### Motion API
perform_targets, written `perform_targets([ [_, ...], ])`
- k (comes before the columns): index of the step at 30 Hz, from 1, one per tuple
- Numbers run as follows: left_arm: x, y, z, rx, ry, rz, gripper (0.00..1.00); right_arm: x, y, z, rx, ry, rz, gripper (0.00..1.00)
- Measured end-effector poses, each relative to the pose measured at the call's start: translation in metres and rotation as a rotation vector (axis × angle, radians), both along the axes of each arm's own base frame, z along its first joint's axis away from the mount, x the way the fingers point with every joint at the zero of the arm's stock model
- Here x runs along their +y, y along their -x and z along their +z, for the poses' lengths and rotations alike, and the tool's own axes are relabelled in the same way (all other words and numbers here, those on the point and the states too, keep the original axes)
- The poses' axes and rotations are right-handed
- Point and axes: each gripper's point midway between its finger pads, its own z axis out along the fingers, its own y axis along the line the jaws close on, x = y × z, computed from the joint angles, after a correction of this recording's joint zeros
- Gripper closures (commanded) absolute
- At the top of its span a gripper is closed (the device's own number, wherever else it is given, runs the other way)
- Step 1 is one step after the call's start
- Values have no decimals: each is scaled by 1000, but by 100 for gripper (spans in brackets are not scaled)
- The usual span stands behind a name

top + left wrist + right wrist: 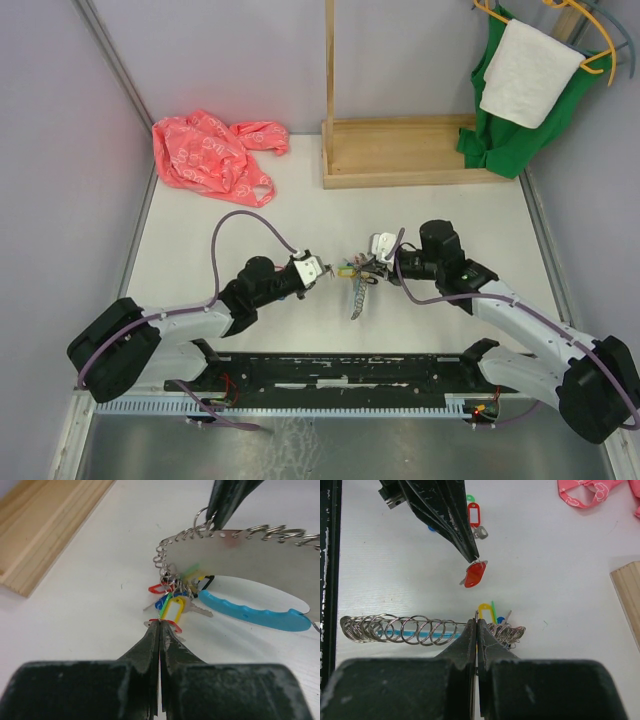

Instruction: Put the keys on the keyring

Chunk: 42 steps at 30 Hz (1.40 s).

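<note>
White table, grey walls, wooden stand

The keyring is bright, shiny metal wire with a glossy light-blue plastic sleeve. The keys are dull silver metal, their tags smooth glossy plastic. The left tool and right tool are matt black, scuffed. The desk is matt white, the frame pale bare wood, the bag thin crinkled plastic.

No text can be read; the white print on the pink bag is too blurred.
</note>
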Motion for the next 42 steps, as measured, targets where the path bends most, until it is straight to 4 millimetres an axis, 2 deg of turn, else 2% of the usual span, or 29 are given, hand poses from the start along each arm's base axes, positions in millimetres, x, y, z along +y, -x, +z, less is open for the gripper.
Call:
perform_targets([
  [3, -8, 5, 11, -77, 5, -76, 97, 0, -2, 5, -20, 11, 6, 99],
  [9, -15, 12, 19, -171, -17, -171, 97, -3, -3, 7, -71, 51, 40, 99],
  [15, -20, 18, 22, -205, -33, -231, 97, -2, -2, 9, -156, 87, 114, 99],
  [26, -22, 30, 37, -259, -13, -294, 97, 4, 2, 0, -251, 125, 226, 99],
  [42, -30, 41, 33, -285, -40, -340, 97, 16, 9, -6, -275, 139, 291, 99],
])
